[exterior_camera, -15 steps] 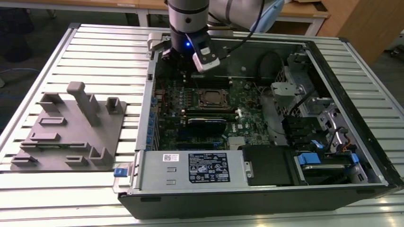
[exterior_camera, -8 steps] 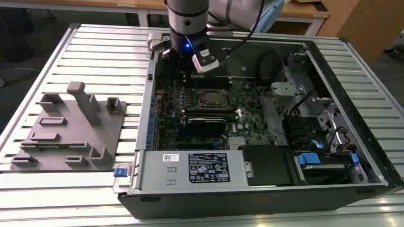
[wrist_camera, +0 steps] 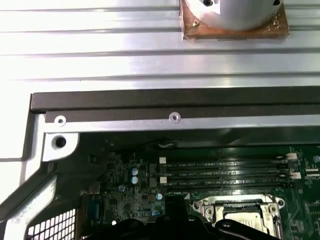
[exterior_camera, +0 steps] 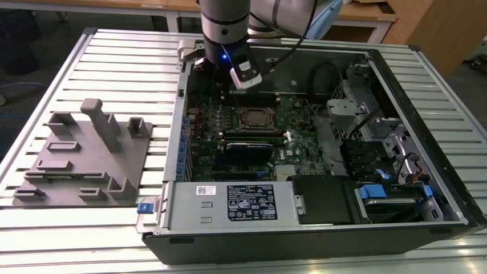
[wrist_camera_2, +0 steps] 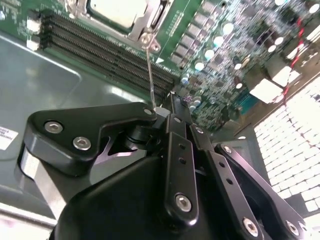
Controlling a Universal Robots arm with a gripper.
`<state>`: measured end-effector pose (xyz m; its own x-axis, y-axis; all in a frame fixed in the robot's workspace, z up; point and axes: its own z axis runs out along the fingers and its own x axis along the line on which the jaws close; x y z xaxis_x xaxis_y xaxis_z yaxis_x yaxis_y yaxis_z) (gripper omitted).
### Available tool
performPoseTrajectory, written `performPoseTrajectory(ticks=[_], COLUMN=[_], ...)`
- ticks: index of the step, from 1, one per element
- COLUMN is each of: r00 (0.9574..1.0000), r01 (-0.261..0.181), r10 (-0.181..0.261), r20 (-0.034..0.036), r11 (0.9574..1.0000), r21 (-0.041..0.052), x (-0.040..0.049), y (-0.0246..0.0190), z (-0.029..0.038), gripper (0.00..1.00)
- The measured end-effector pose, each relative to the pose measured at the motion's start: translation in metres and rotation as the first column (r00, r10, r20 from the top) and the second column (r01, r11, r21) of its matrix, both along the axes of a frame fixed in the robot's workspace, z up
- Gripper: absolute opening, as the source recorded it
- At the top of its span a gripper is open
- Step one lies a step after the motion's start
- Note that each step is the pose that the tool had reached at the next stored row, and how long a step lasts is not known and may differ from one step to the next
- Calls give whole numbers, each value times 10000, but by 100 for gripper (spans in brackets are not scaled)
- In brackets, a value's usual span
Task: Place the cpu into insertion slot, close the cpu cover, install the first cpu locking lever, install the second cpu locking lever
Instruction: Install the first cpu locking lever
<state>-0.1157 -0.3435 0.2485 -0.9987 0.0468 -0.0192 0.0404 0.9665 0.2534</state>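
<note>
The black hand [wrist_camera_2: 161,112] looks clenched on the tip of the thin silver wire lever [wrist_camera_2: 149,70], stiff and springy and best held there, and the flat silver-grey square chip [wrist_camera_2: 117,9] lies in its silver-rimmed socket [wrist_camera: 273,209].

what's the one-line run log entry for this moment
cpu: seated in insertion slot | cpu cover: closed | locking lever: raised | gripper: shut on lever's free end
</note>
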Motion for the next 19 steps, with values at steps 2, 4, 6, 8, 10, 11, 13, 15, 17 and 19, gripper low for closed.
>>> performPoseTrajectory(ticks=[2, 4, 6, 8, 10, 11, 13, 15, 17, 19], r00=[10000, 10000, 10000, 10000, 10000, 10000, 10000, 10000, 10000, 10000], r01=[1, 1, 0, 1, 4, 9, 20, 26, 36, 46], r10=[-1, -1, 0, -1, -4, -9, -20, -26, -35, -46], r20=[0, 0, -1, -2, -1, -2, -1, -2, -1, 0], r11=[9997, 9994, 9994, 9994, 9994, 9994, 9995, 9997, 9998, 9999], r21=[235, 340, 356, 356, 355, 343, 305, 248, 185, 118], x=[-1, -1, 3, 22, 55, 74, 109, 150, 185, 219], y=[-1, -1, 0, -1, -1, 0, 3, 8, 10, 11], z=[-6, -11, -14, -14, -15, -15, -16, -15, -16, -17], gripper=[11, 11, 11, 11, 11, 11, 11, 11, 11, 11])
